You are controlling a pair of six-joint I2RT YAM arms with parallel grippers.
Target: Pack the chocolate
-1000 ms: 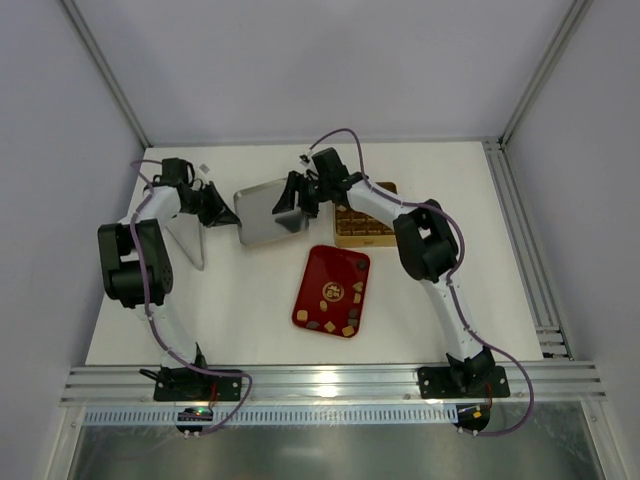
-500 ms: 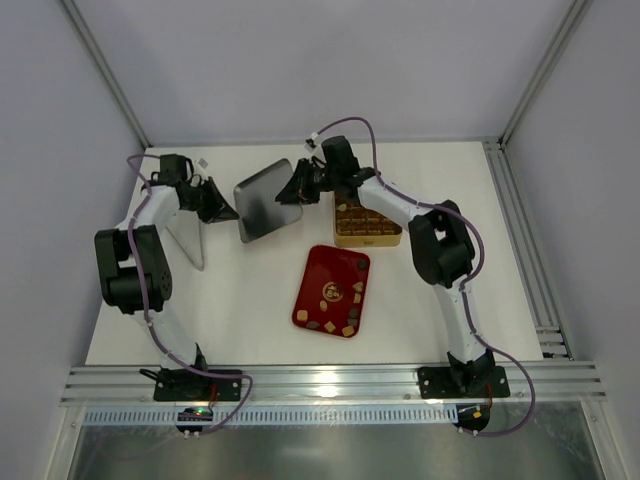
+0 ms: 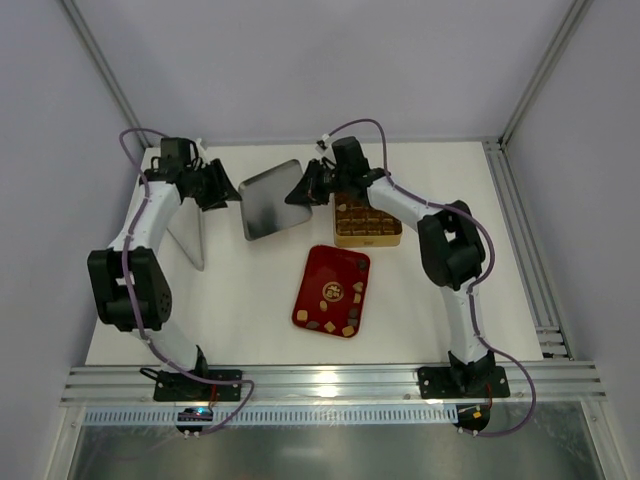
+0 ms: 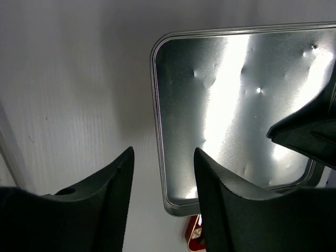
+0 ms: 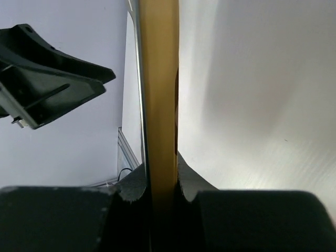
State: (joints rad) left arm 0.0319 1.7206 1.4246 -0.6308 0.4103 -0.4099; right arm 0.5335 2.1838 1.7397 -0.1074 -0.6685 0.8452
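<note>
A tin lid (image 3: 268, 198), silver inside and gold on its rim, hangs tilted above the table at the back. My right gripper (image 3: 303, 190) is shut on the lid's right edge; in the right wrist view the gold rim (image 5: 160, 79) is pinched between the fingers of that gripper (image 5: 160, 173). My left gripper (image 3: 228, 190) stands open just left of the lid, apart from it, and the lid (image 4: 236, 105) lies beyond that gripper (image 4: 164, 157). Chocolate pieces (image 3: 330, 292) lie on the red tray (image 3: 335, 268). More fill the gold tin (image 3: 368, 241).
A pale thin sheet (image 3: 188, 235) stands on edge at the left under the left arm. The gold tin sits right behind the red tray, under the right forearm. Metal rails (image 3: 520, 250) run along the table's right side.
The left gripper has opened, let go of the lid and risen. The right gripper has shut on the lid's right edge and now holds it alone.
</note>
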